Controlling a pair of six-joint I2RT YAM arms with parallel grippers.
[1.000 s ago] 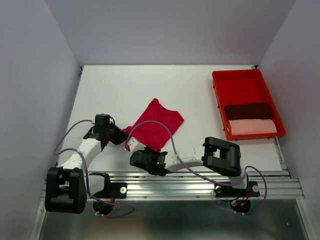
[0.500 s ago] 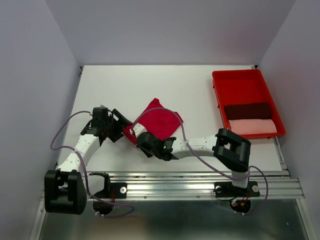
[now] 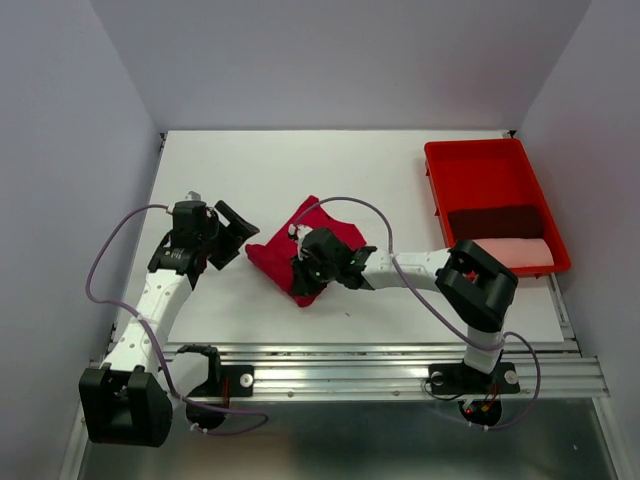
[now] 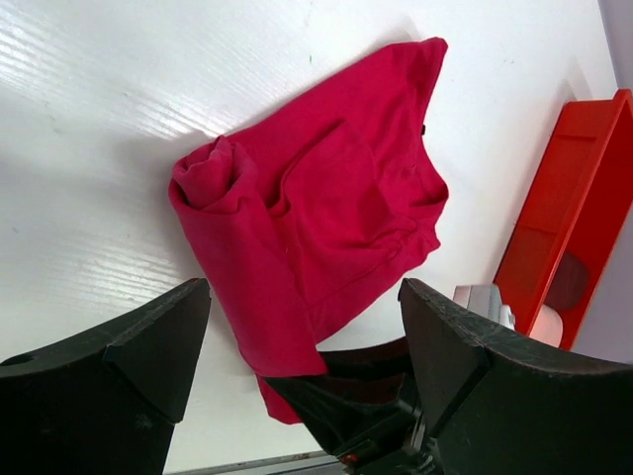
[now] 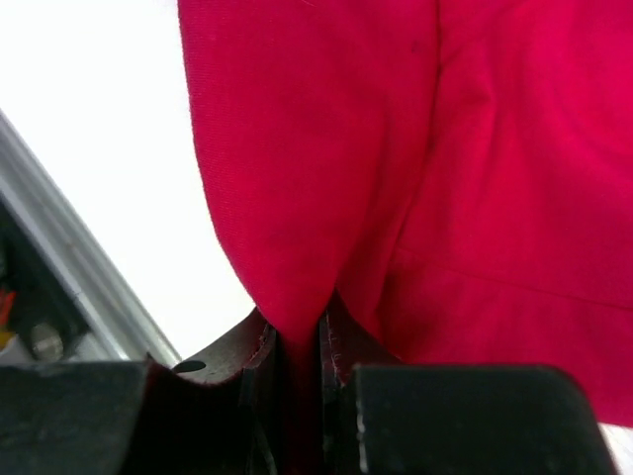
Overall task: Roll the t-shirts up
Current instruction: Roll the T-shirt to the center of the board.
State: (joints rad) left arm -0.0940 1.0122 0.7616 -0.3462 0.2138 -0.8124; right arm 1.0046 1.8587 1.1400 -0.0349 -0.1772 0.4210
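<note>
Black-fingered and wide open, the left gripper [image 3: 232,238] is held empty just left of the crimson t-shirt [image 3: 268,256], which is bunched at mid-table, long axis running near left to far right. Its near fold is pinched by the right gripper [image 5: 297,376], the closer arm. Rolled maroon shirt [image 3: 495,221] and pink shirt [image 3: 505,252] are stowed in the tray [image 3: 470,170], far right.

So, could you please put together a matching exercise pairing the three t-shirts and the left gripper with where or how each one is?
1 crimson t-shirt
2 dark maroon t-shirt
3 pale pink t-shirt
4 left gripper

A open, holding nothing
B near end of the red tray
C pinched by the right gripper
D middle of the tray

Pairs: 1-C, 2-D, 3-B, 4-A
</note>
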